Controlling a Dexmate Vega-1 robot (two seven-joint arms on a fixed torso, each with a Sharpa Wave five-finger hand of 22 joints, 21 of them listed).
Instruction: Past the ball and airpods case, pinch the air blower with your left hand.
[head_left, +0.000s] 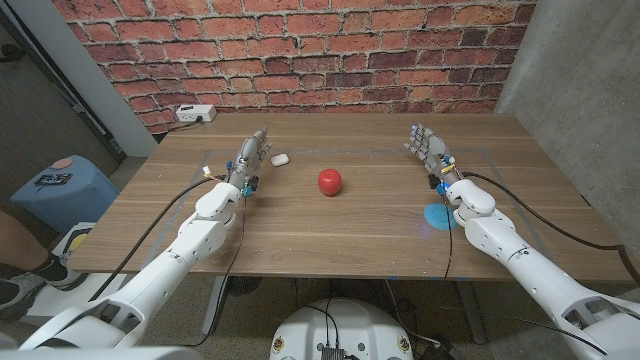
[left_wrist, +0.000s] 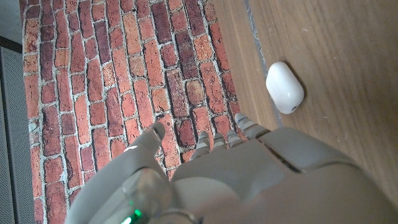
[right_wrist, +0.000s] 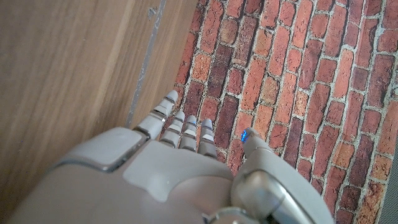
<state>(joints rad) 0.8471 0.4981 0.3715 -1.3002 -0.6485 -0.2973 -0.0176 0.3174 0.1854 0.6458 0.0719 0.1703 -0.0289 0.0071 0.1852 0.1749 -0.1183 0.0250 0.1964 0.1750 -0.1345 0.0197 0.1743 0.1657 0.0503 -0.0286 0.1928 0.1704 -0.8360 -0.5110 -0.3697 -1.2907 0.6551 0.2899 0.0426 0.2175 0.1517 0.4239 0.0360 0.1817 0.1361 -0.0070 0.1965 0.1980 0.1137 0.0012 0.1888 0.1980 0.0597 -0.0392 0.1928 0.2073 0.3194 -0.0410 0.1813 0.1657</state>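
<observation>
Wooden table (head_left: 340, 235) against red brick wall (head_left: 300, 50). No clear air blower on it. Closest candidate: small blue thing (head_left: 436, 215) flat on the table just beside the right forearm, partly hidden by it; shape not readable, cannot tell what it is.

Red ball (head_left: 330, 181) near table centre. White airpods case (head_left: 278, 158) (left_wrist: 285, 87) left of the ball, lid closed, contents not visible, no readable marking.

Left hand (head_left: 252, 155) (left_wrist: 249, 174) just beside the case, not touching, fingers stretched toward the wall, holding nothing. Right hand (head_left: 425, 145) (right_wrist: 174, 168) at far right of the table, fingers spread, empty.

Blue stool (head_left: 60, 185) off the table's left; print on top too small to read. White power strip (head_left: 196, 113) by the wall.
</observation>
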